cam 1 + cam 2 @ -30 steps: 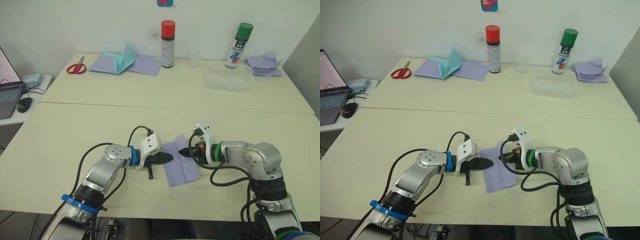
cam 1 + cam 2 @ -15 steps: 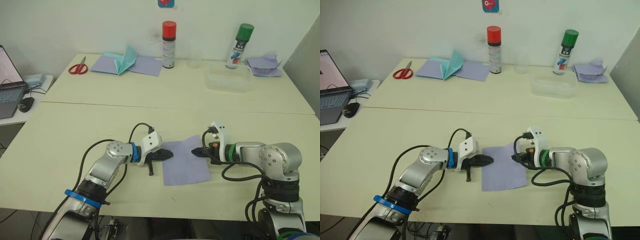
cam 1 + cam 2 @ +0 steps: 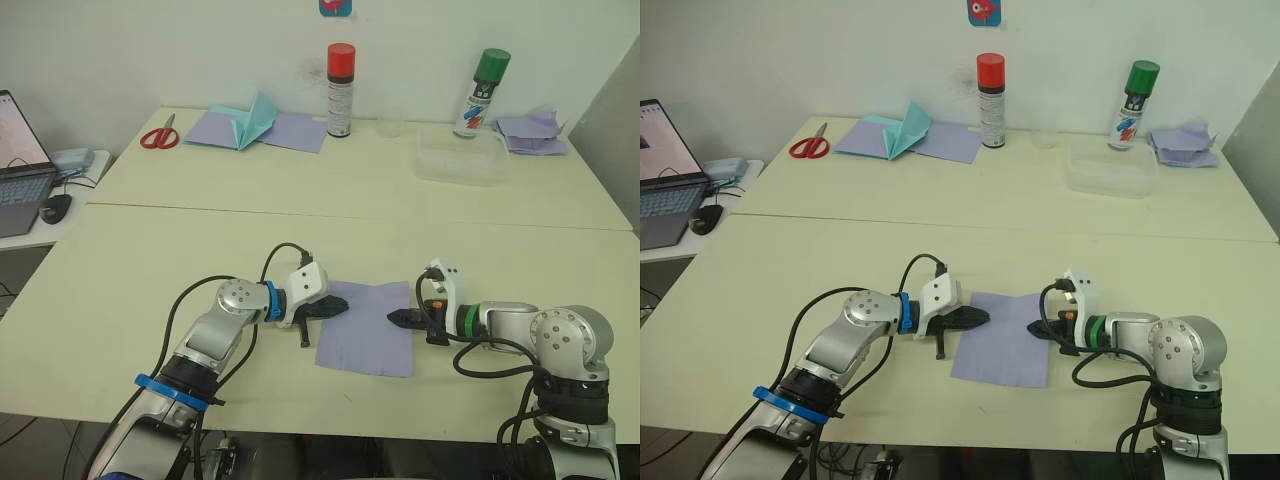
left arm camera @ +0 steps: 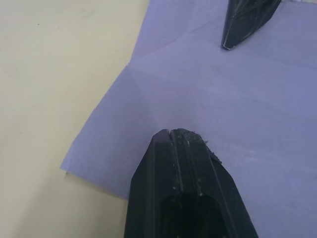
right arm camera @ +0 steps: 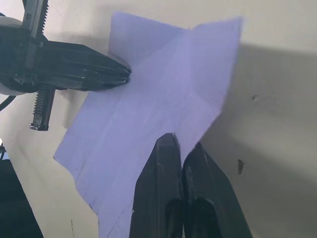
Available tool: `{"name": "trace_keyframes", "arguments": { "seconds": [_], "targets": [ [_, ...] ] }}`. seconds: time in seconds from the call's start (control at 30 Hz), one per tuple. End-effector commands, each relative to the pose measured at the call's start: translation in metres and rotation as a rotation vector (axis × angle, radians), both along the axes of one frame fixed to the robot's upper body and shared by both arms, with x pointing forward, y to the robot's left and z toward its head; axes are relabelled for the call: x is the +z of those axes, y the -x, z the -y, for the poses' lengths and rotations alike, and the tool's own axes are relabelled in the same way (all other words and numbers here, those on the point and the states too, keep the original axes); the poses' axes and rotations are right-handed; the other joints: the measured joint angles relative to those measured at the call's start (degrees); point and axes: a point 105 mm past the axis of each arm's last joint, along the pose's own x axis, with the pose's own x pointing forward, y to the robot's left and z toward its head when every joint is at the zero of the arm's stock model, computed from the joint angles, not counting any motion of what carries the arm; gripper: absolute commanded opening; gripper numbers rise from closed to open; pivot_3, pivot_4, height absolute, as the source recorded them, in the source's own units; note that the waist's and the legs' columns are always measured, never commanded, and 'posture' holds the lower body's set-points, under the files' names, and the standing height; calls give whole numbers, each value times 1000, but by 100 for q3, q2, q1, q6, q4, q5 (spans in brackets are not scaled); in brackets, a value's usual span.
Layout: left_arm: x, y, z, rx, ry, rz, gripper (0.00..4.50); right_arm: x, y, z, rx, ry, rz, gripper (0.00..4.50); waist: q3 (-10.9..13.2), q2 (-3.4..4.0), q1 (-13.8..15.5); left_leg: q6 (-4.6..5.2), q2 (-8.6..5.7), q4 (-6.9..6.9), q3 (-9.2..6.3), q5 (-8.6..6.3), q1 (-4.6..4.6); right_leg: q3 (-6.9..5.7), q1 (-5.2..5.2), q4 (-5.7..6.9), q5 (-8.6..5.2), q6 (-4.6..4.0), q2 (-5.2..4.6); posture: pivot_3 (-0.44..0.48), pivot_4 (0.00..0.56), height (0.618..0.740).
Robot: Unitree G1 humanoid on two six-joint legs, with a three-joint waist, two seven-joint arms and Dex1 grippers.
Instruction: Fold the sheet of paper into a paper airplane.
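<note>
Head views: sheet [image 3: 366, 327] lies flat and unfolded on the near table [image 3: 140, 260], between the two grippers. Left gripper [image 3: 338, 310] has its closed tip on the sheet's left edge; right gripper [image 3: 396, 318] has its closed tip on the right edge. Nothing lies on the sheet besides the two tips. Sheet is close to square, no clear long axis; edges sit slightly skewed to the table front, and no pointed end has formed. Far table beyond the sheet: scissors [image 3: 154, 133], teal folded paper [image 3: 250, 116] on lavender sheets [image 3: 290, 131], red-capped can [image 3: 339, 75], clear tub [image 3: 458, 159], green-capped can [image 3: 475, 79], crumpled lavender pile [image 3: 530, 131]. Laptop [image 3: 22, 170] well off to the sheet's left.

Left wrist: fingers [image 4: 185, 178] pressed together, tip resting on the sheet; crease lines visible; the other gripper's tip lies across the sheet.

Right wrist: fingers [image 5: 179, 198] together at the sheet's edge, possibly pinching it, can't tell; diagonal creases run across the sheet.
</note>
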Motion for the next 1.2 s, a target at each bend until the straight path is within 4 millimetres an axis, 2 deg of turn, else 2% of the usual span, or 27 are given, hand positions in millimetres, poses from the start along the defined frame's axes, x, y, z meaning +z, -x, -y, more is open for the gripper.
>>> {"name": "trace_keyframes", "arguments": {
  "seconds": [0.03,0.3,0.33,0.4,0.57,0.7,0.77,0.87,0.97,1.0,1.03,1.13,1.2],
  "targets": [
    [-19,3,-8,11,-89,-40,0,4,2,1,-18,-2,20,25,-2,1,-1,0,0,0,0,0,0,0,0,0,0,0,0,0,150,740],
    [-27,4,-9,-6,-135,-12,0,0,3,7,-36,49,20,25,-8,5,3,0,-3,0,0,0,0,1,1,-1,0,0,1,0,150,740],
    [-28,5,-8,-8,-135,-12,0,1,2,8,-38,52,25,198,-8,5,6,0,-3,0,0,0,0,1,1,-1,0,0,0,0,150,740],
    [-29,6,-8,-11,-137,-13,0,2,0,9,-42,54,33,576,-8,4,5,1,-6,0,-3,0,0,2,3,-1,0,0,0,0,150,740],
    [-30,8,-9,-12,-136,-19,0,10,-7,20,-41,119,126,2320,-12,4,2,3,-6,1,-4,2,3,2,7,-1,0,2,1,0,150,740],
    [-31,8,-10,-4,-134,-25,0,36,-24,34,-20,180,327,3800,-12,4,-4,4,-7,0,-4,2,7,3,11,-3,0,4,1,0,150,740],
    [-31,8,-10,2,-129,-28,0,52,-30,34,52,213,473,3800,-12,4,-5,4,-8,-1,-4,2,8,3,11,-4,-12,23,2,0,150,740],
    [-31,8,-10,5,-128,-27,0,78,-32,22,142,111,640,3800,-12,4,-4,4,-5,-2,-6,2,16,2,18,-6,-13,27,5,0,150,740],
    [-32,8,-9,6,-124,-29,0,88,-25,5,262,60,780,3235,-11,4,-3,4,-3,-2,-28,1,32,-5,51,-16,-14,27,9,0,150,740],
    [-33,8,-8,5,-123,-29,0,88,-20,-2,305,51,806,2896,-12,3,-3,4,-6,-1,-29,1,32,-3,52,-16,-14,27,9,0,150,740],
    [-32,8,-8,5,-122,-30,0,84,-15,-9,351,43,815,2509,-12,3,-3,4,-7,0,-31,2,32,-3,55,-17,-13,26,9,0,150,740],
    [-33,8,-7,5,-119,-34,0,55,-3,-25,461,84,794,1362,-12,3,-2,4,-12,1,-41,1,34,-2,67,-19,-12,23,9,0,150,740],
    [-34,11,-4,2,-118,-37,0,25,1,-26,493,147,745,598,-12,3,-1,4,-14,2,-47,2,36,-1,73,-20,-12,22,8,0,150,740]
  ]
}}
